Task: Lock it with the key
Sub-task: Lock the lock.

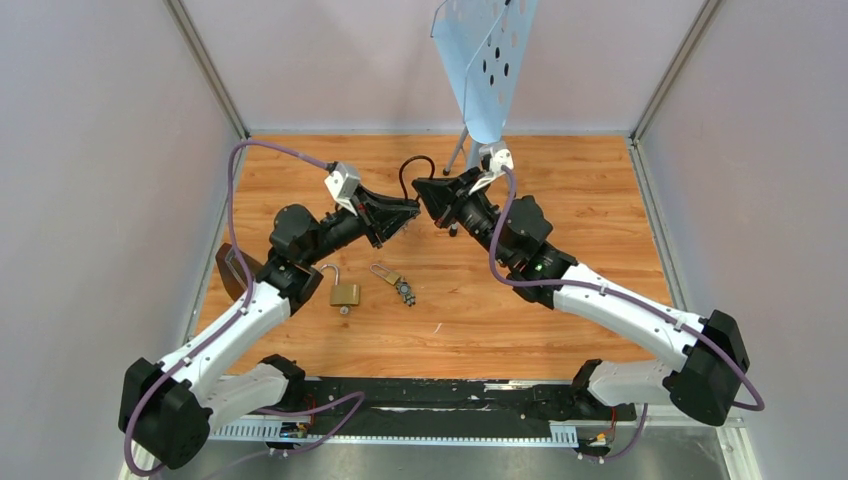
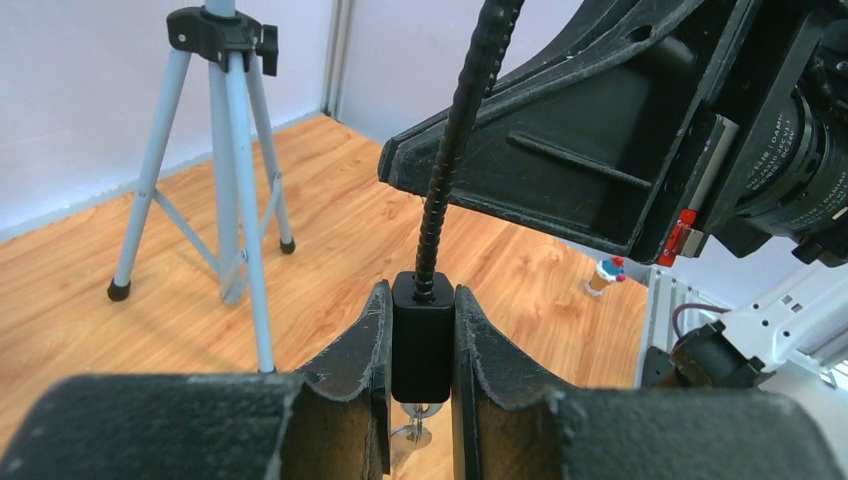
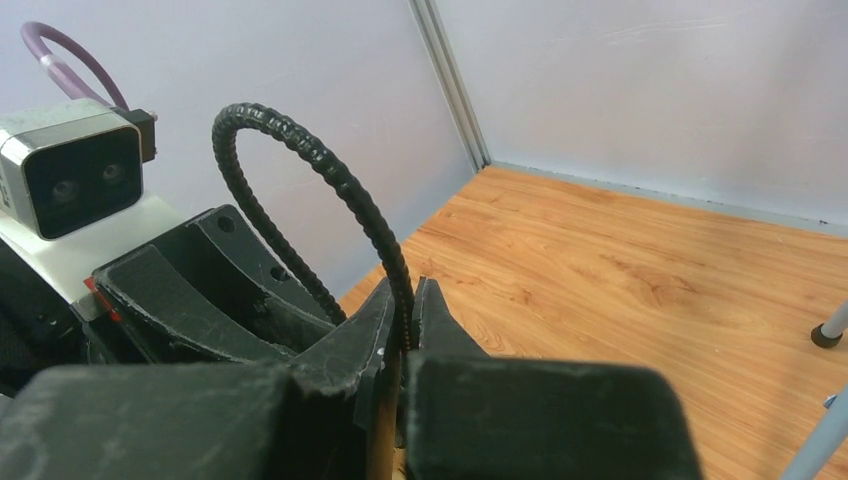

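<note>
Both pincers are occupied, raised above the table point(image 1: 580, 190) and facing each other. The left gripper point(image 2: 420, 296) is closed narrow on the black lock body point(image 2: 422, 350), its pads pressing the two sides. The ribbed cable point(image 3: 300, 150) goes out of the top of that body in a loop. The right gripper point(image 3: 407, 290) is pinched almost fully together on the other end of this cable.

The key point(image 1: 344, 310) I take to be the silver piece sticking out under the black lock body, not the very small silver thing on the wood just below the brass padlock point(image 1: 345, 293), whose shackle stands open. From the top view I cannot tell if that small thing sits in the keyhole or only touches the padlock. The key bunch point(image 1: 397, 286) lies near, to the right. Under the lock body the key shows only in part.

I judge the key to be light, stiff and smooth, so it will slide away easily, and there is little for a finger to get under. I would take it by the rounded head, pads on the two flat faces, leaving the blade in the lock. As it is already in the keyhole, the lock may turn together with it, so the other pincer should hold the black body. One pincer must first release what it holds.
</note>
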### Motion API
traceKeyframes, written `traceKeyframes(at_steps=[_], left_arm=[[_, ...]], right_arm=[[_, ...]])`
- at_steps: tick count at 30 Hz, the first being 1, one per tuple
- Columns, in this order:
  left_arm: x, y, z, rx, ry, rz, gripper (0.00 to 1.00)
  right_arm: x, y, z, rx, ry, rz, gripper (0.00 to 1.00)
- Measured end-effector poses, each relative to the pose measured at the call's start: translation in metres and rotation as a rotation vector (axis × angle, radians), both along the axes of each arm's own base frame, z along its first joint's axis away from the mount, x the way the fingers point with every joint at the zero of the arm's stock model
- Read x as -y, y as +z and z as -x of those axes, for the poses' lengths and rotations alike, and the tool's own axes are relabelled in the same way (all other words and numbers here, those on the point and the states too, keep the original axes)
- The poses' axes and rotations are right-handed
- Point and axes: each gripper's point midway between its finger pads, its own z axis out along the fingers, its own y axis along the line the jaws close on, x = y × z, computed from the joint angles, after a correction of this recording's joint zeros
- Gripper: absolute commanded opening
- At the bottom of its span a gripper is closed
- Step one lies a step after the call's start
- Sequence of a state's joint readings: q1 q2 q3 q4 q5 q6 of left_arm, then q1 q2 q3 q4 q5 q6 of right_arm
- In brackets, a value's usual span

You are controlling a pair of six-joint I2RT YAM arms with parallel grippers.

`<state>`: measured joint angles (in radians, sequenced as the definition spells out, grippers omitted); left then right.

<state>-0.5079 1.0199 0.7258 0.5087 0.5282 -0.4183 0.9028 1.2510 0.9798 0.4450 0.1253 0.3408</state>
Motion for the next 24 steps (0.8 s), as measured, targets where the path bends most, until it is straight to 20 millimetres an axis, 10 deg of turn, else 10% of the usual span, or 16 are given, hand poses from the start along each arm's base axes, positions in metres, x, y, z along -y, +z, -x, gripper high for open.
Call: traceKeyframes(at_steps=[10, 18, 24], left_arm=[[-0.014, -0.001, 0.012, 0.012, 0.047, 0.036, 0.0], [-0.027, -0.009, 0.004, -0.028, 0.138, 0.074, 0.0], [-0.028, -0.007, 0.003, -0.05, 0.144, 0.095, 0.0]], right_arm=[[-0.008, -0.002, 0.009, -0.075, 0.033, 0.017, 0.25], [-0.011, -0.008, 0.026, -0.108, 0.092, 0.046, 0.82], [0.001, 0.018, 0.04, -0.064, 0.119, 0.02, 0.86]])
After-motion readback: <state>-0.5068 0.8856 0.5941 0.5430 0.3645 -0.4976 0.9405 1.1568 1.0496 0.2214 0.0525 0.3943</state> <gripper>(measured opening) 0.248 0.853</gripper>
